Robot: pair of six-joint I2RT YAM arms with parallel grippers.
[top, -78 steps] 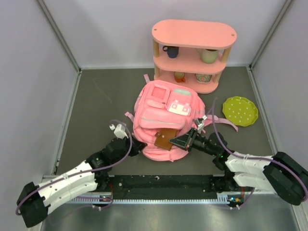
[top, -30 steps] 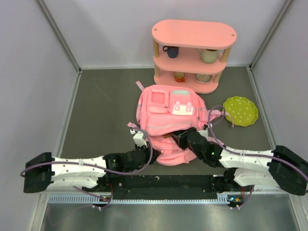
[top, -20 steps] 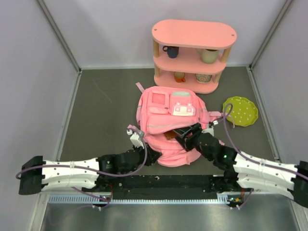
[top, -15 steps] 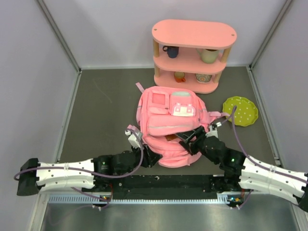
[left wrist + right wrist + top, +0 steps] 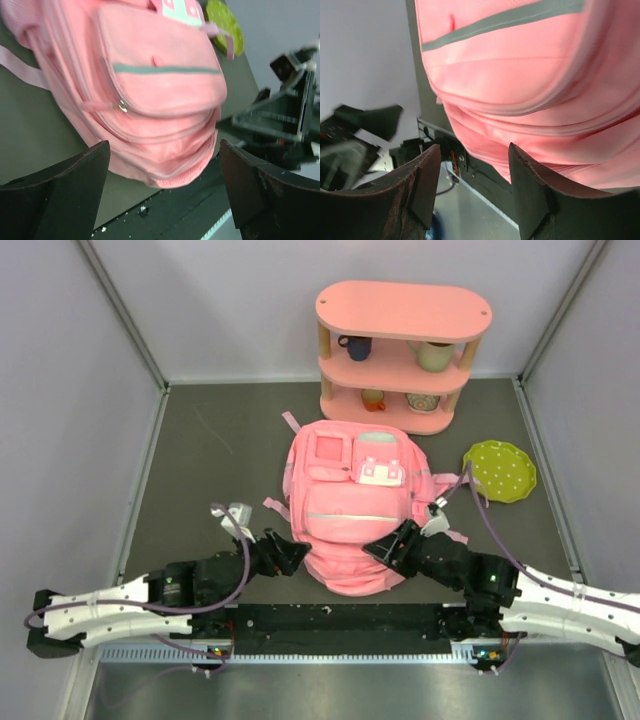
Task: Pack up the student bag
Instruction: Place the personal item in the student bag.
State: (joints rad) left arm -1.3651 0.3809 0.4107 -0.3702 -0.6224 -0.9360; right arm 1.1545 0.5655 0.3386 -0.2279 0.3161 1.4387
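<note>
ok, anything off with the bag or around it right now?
Nothing spilled or damaged. The student bag lies flat, front up, with straps splayed loose on both sides. The left gripper and right gripper sit open at its near corners, holding nothing.

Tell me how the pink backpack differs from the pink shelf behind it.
The backpack is soft fabric and lies flat on the table; the shelf is rigid and stands upright. The backpack has zip pockets and loose straps; the shelf has open tiers holding cups. Both are pink.
</note>
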